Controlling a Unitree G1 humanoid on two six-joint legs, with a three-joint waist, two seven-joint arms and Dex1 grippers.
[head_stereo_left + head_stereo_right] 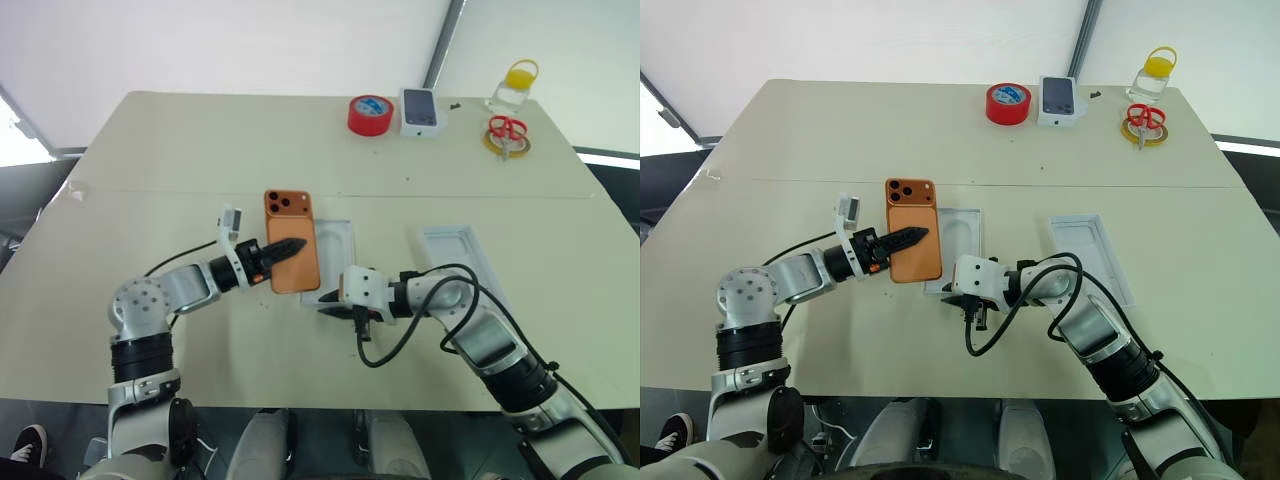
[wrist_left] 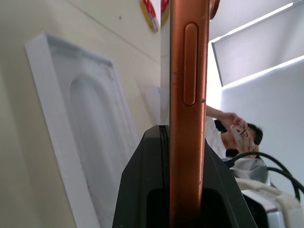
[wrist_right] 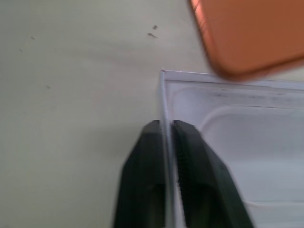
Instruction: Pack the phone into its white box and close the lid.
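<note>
Head view: the left pincer [image 1: 285,247] pinched the phone [image 1: 291,240] just above the counter [image 1: 150,150], at 9 o'clock of the box [image 1: 343,232]; the lid [image 1: 463,262] lay well apart at 3 o'clock.

Left wrist view: both fingers clamped the phone's faces.

Right wrist view: the right pincer [image 3: 166,130] nipped the box's wall. Steady the box, lower the phone flat, judging by this. Pale counter, white canopy beyond.
</note>
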